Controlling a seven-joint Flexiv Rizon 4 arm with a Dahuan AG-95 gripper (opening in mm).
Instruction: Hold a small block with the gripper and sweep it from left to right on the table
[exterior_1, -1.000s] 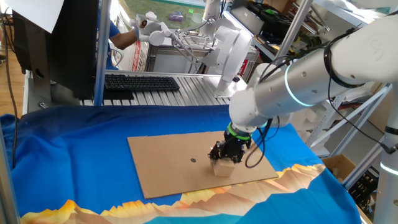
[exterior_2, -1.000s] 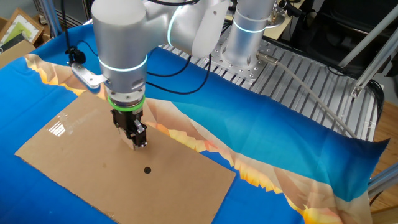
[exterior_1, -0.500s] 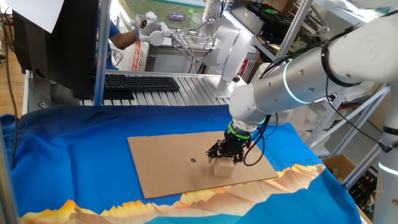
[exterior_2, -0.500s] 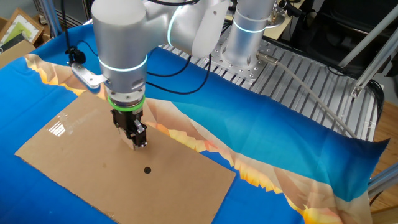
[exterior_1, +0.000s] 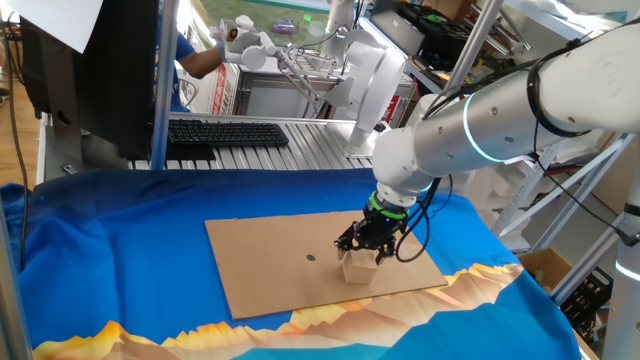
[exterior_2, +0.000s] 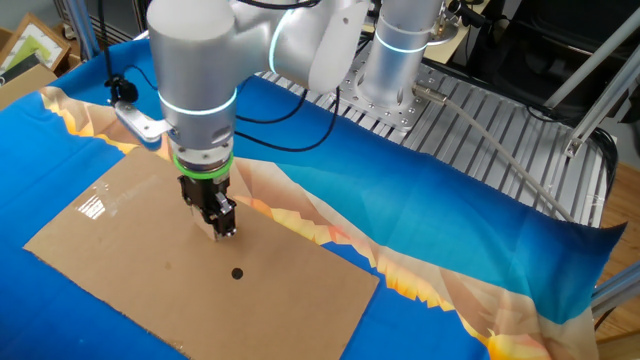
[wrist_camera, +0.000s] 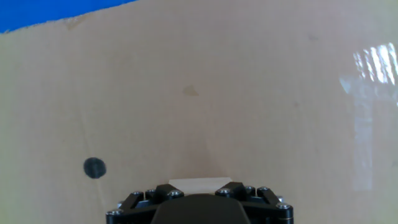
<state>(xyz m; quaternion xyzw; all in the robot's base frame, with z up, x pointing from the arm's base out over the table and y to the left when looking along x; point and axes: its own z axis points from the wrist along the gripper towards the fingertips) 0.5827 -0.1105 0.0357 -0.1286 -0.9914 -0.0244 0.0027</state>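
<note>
So the gripper (exterior_1: 359, 254) is down on the cardboard sheet (exterior_1: 270, 260), black fingers pointing straight at the surface with the green ring (exterior_1: 385, 207) just above them. It's clamped on the small block (exterior_1: 358, 268): from one fixed view you can see the tan cube poking out below the fingers, bottom face sitting on the cardboard. In the other fixed view the gripper (exterior_2: 220, 226) mostly covers the block, only a pale sliver shows at the fingertips. The hand view shows the same: just the top edge of the small block (wrist_camera: 199, 183) peeking over the black gripper (wrist_camera: 199, 202) housing, right in the middle between the two sides.

There's a small black dot (exterior_1: 311, 257) on the cardboard, near the block but apart from it; in the hand view the black dot (wrist_camera: 94, 167) sits off to the left of the fingers.

Room-wise, the block is toward the cardboard's right half in the one fixed view, with the sheet's right edge near and a long bare stretch of board on the other side. A patch of clear tape (exterior_2: 93, 208) shines on the board well apart from the gripper. Past the cardboard it's the table (exterior_1: 120, 260), blue cloth all around with the orange mountain print along the front edge. Behind the table is a grey metal bench (exterior_1: 300, 145) with a black keyboard (exterior_1: 225, 132) on it.
</note>
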